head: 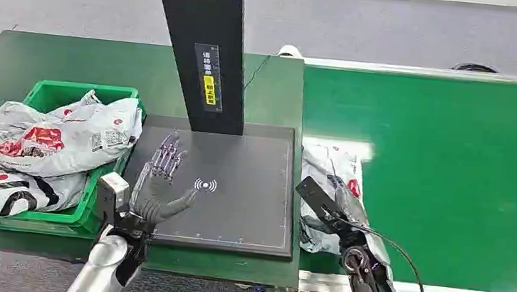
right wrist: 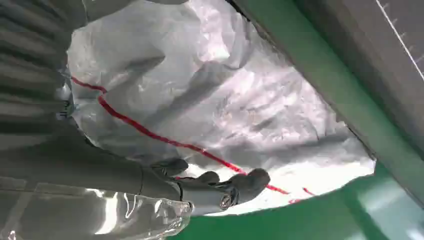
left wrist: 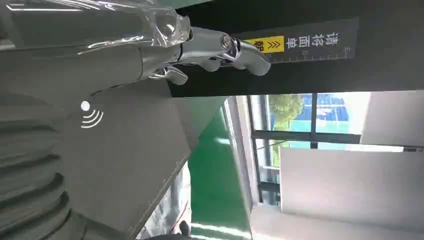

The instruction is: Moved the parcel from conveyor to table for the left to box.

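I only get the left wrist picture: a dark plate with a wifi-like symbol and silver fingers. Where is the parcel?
Observer: The parcel lies at the conveyor belt's near end, beside the dark scanner plate.
Operator: Is the other robot hand near it?
Observer: Yes, the right robot hand is over the parcel, fingers against its grey wrap; a firm grip I cannot confirm.
Operator: And the box?
Observer: A green crate left of the plate already holds several parcels.

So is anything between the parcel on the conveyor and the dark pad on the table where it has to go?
Nothing visible blocks it. The parcel lies on the conveyor right beside the pad, under the right hand. The left hand hovers open over the pad's left side; the black post stands at its back edge.
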Controlling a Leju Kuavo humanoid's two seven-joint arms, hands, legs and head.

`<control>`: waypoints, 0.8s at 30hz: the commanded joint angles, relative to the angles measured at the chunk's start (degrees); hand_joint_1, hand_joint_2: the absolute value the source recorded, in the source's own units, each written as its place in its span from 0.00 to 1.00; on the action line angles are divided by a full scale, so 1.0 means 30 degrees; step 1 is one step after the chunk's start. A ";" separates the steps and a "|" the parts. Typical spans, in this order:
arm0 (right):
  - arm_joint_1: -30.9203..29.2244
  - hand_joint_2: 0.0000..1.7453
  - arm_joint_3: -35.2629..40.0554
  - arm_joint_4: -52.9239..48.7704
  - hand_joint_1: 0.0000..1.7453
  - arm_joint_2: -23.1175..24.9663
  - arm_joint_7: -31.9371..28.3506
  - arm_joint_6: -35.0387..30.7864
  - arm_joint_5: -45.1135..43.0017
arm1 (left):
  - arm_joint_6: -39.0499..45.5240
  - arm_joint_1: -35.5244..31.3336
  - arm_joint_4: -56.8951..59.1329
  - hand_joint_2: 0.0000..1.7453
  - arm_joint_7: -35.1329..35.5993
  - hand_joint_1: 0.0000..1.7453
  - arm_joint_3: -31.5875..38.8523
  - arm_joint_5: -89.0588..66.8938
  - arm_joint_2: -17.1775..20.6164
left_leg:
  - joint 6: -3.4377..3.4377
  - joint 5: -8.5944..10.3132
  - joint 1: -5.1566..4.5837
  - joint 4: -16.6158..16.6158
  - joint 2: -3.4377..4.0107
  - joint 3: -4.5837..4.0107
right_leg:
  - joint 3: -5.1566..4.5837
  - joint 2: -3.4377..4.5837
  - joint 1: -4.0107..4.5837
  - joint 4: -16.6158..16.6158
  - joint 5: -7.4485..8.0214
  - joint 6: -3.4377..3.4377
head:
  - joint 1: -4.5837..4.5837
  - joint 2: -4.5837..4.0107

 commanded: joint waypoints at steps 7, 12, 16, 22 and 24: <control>-0.2178 1.00 0.3358 0.6821 0.00 -0.0453 -0.1362 0.3866 0.0388 | 0.0011 -0.1898 0.3138 1.00 0.0011 0.00 -0.0395 0.0208 -0.0063 | -0.0017 -0.0012 0.0031 -0.0047 0.0216 0.0213 | 0.0144 0.0169 0.0042 -0.0059 0.0063 -0.0064 | -0.0014 0.0000; -0.2210 1.00 0.3623 0.7126 0.00 -0.0524 -0.1496 0.4059 0.0250 | 0.0012 -0.1939 0.3174 1.00 -0.0027 0.00 -0.0453 0.0321 -0.0001 | -0.0024 -0.0018 0.0064 -0.0043 0.0256 0.0298 | 0.0209 0.0216 0.0074 -0.0060 0.0067 -0.0062 | -0.0015 0.0000; -0.2228 1.00 0.3862 0.7349 0.00 -0.0494 -0.1724 0.4300 0.0183 | -0.0024 -0.1966 0.3189 1.00 -0.0063 0.00 -0.0524 0.0371 0.0026 | -0.0025 -0.0037 0.0072 -0.0037 0.0279 0.0360 | 0.0261 0.0246 0.0084 -0.0052 0.0058 -0.0069 | -0.0015 0.0000; -0.2342 1.00 0.4173 0.7484 0.90 -0.0459 -0.2036 0.4340 -0.0096 | 0.0043 -0.1940 0.3222 1.00 -0.0108 0.00 -0.0577 0.0454 0.0152 | -0.0023 -0.0018 0.0076 -0.0053 0.0294 0.0371 | 0.0272 0.0243 0.0091 -0.0070 0.0075 -0.0074 | -0.0015 0.0000; -0.2342 1.00 0.4173 0.7484 0.90 -0.0459 -0.2036 0.4340 -0.0096 | 0.0043 -0.1940 0.3222 1.00 -0.0108 0.00 -0.0577 0.0454 0.0152 | -0.0047 -0.0061 0.0074 -0.0033 0.0392 0.0432 | 0.0296 0.0365 0.0087 -0.0037 0.0068 -0.0085 | -0.0015 0.0000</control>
